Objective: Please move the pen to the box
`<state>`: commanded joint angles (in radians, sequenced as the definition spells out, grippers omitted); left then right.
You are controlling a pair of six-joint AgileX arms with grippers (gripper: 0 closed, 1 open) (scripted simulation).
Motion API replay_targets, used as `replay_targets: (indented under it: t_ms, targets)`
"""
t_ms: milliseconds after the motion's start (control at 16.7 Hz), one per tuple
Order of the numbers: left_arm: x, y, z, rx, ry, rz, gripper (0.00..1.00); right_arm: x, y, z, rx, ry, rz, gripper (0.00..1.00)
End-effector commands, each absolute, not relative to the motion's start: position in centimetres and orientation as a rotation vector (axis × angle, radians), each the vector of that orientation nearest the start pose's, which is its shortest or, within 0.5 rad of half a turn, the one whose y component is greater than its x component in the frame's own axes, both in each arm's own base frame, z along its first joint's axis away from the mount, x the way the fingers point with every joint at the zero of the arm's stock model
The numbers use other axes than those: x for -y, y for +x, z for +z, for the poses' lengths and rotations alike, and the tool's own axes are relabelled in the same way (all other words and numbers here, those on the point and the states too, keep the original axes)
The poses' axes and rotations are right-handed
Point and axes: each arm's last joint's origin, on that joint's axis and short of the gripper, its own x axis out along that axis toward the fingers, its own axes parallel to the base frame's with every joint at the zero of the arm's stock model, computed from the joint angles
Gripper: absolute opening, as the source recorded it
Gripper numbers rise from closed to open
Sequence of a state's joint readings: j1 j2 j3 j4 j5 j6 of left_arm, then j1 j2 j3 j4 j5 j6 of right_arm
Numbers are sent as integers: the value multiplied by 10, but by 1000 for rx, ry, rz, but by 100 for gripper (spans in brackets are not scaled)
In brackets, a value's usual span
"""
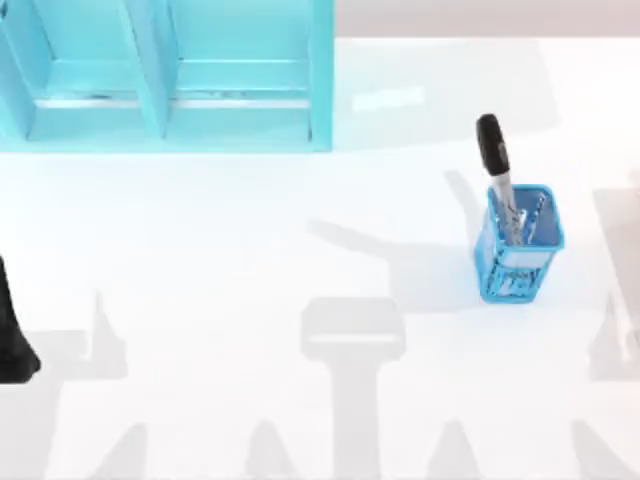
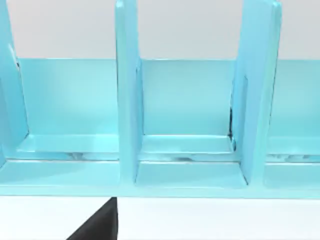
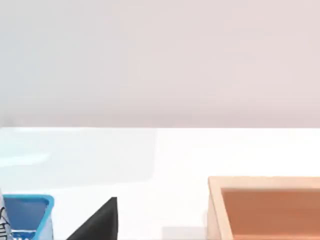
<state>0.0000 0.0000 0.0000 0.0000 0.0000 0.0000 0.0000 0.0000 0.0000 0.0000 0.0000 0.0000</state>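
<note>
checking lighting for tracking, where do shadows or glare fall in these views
Top view: soft grey arm shadows cross the table; the pen casts one beside the blue mesh cup. Left wrist view: glossy highlights on the blue shelf.

table (image 1: 250, 300): open middle | obstacles: blue rack (image 1: 165, 75) far-left, mesh cup (image 1: 518, 245) right

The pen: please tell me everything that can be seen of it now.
The pen is a thick marker with a glossy black cap and a white-grey barrel. It stands in the small blue mesh cup at the table's right, cap up and leaning toward the cyan shelf. Its lower barrel is inside the cup. Only the cup touches it.
</note>
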Motion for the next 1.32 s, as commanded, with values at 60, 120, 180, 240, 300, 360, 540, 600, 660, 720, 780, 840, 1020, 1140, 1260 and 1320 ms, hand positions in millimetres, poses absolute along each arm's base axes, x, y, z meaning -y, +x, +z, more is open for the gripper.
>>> replay_targets:
  t_ms: [60,120,180,240,300,360,540,600,660,720,780,840,1020,1140,1260,1320]
  targets:
    - [1,106,160,0,0,0,100,1,106,160,0,0,0,100]
    - [1,106,160,0,0,0,100,1,106,160,0,0,1,100]
    - [1,106,160,0,0,0,100,1,106,161,-6,-5,9,100]
    - [1,106,160,0,0,0,100,0,107,164,-17,-13,24,100]
    - [1,106,160,0,0,0,100,0,108,168,-34,-25,45,100]
    - [1,106,160,0,0,0,100,-1,109,172,-56,-40,70,100]
    - [1,106,160,0,0,0,100,-3,122,188,-156,-88,169,100]
    - [1,106,160,0,0,0,100,-4,129,193,-199,-102,209,100]
    - [1,106,160,0,0,0,100,-4,138,198,-243,-115,252,100]
    - [1,106,160,0,0,0,100,-5,148,203,-288,-124,299,100]
    - [1,106,160,0,0,0,100,-6,160,206,-331,-131,348,100]
    - [1,106,160,0,0,0,100,-6,172,209,-373,-135,399,100]
    - [1,106,160,0,0,0,100,-8,215,208,-478,-132,553,100]
    - [1,106,160,0,0,0,100,-9,242,201,-531,-120,650,100]
    - [1,106,160,0,0,0,100,-9,264,191,-570,-103,732,100]
    - [1,106,160,0,0,0,100,-9,274,186,-585,-94,767,100]
